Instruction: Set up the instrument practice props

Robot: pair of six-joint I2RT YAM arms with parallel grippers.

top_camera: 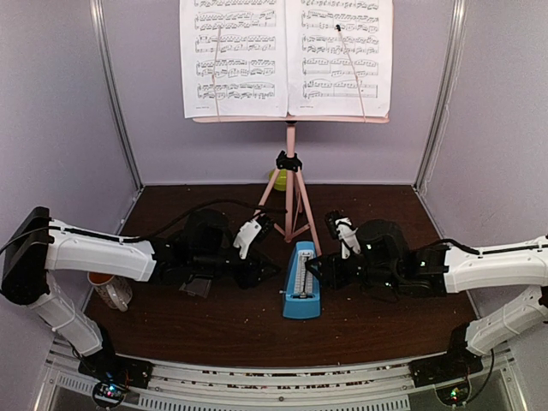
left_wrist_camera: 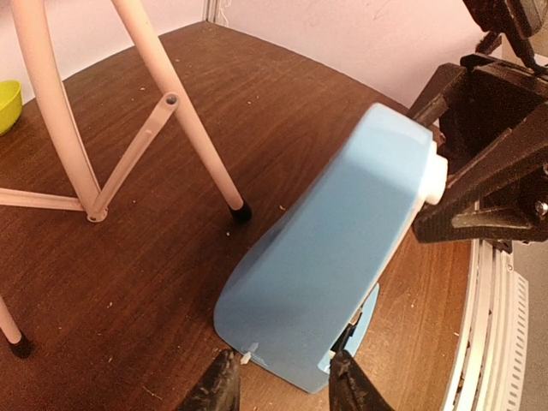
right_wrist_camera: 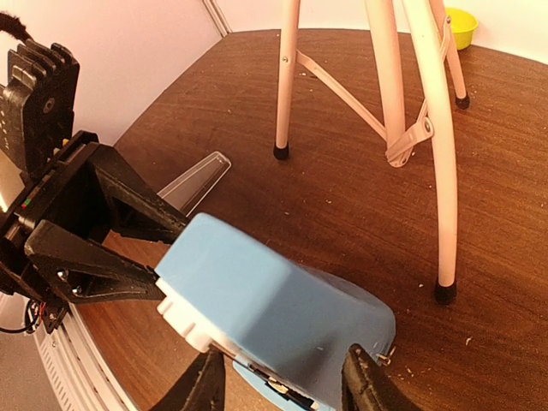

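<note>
The blue metronome (top_camera: 301, 282) stands upright in front of the pink music stand (top_camera: 291, 171), whose desk carries two sheet-music pages (top_camera: 233, 56) (top_camera: 338, 56). My left gripper (top_camera: 272, 272) (left_wrist_camera: 282, 381) is part open around the metronome (left_wrist_camera: 334, 265) at its base, one finger on each lower corner. From the other side, my right gripper (top_camera: 318, 272) (right_wrist_camera: 282, 381) straddles the metronome (right_wrist_camera: 274, 300) just below its white knob, its jaws spread close to both faces. The clear cover (top_camera: 197, 287) (right_wrist_camera: 195, 181) lies flat on the table to the left, under the left arm.
A cream mug (top_camera: 110, 289) sits at the table's left edge beside the left arm. A lime-green bowl (top_camera: 276, 178) (right_wrist_camera: 462, 26) sits at the back behind the stand's legs (left_wrist_camera: 205, 137). Both arms crowd the table's middle.
</note>
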